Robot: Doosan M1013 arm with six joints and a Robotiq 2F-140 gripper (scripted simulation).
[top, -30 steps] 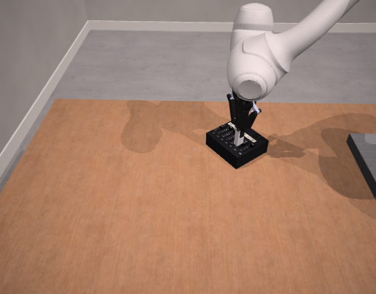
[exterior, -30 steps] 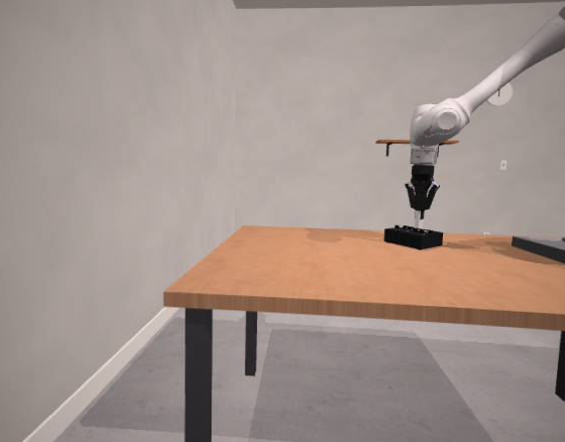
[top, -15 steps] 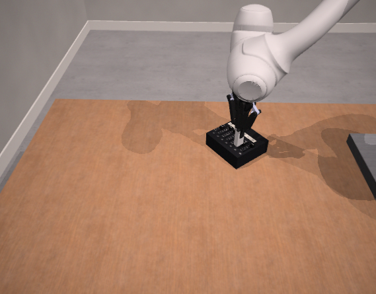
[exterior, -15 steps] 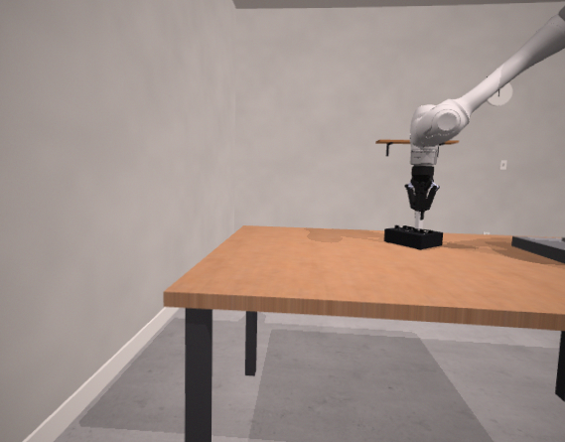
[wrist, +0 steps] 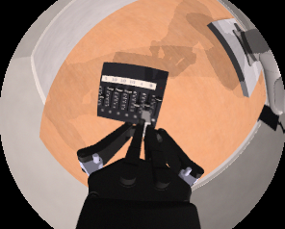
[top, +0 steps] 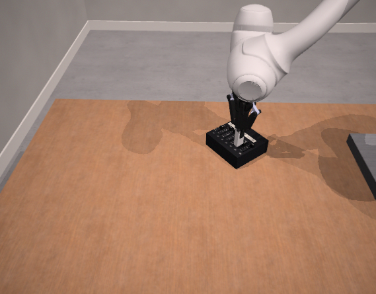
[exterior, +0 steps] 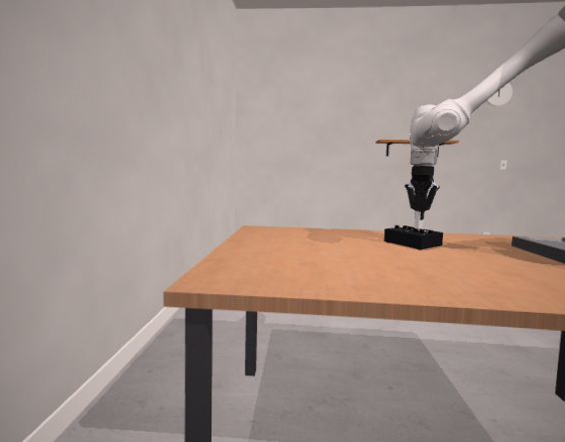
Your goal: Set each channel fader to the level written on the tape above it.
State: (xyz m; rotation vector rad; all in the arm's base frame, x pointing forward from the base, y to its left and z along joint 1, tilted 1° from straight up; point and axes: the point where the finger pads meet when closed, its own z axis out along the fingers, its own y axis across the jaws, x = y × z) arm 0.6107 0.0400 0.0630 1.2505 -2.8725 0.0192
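A grey-walled room with a white skirting board and a grey floor holds a wooden table (exterior: 295, 287) on dark legs; the table top fills the lower two thirds of the top view. A small wall shelf (exterior: 391, 142) shows behind the arm in the exterior view, right of centre.

The desk (top: 247, 156), a small black box, stands flat on the table right of centre in the top view, turned at an angle to the table's edges. In the exterior view it sits far back on the table, right of centre (exterior: 413, 237). The wrist view shows it above the middle of the frame (wrist: 128, 99), with a pale tape strip (wrist: 133, 84) along its upper edge and rows of faders below; the writing and cap positions are too small to read.

The white arm (top: 289, 42) reaches in from the upper right and points the gripper (top: 238, 137) straight down over the desk. Its fingers are pressed together with nothing between them, the pale tips low among the faders; whether they touch a cap cannot be told.

A grey slab (top: 368, 158) lies at the right edge of the table, well apart from the desk.
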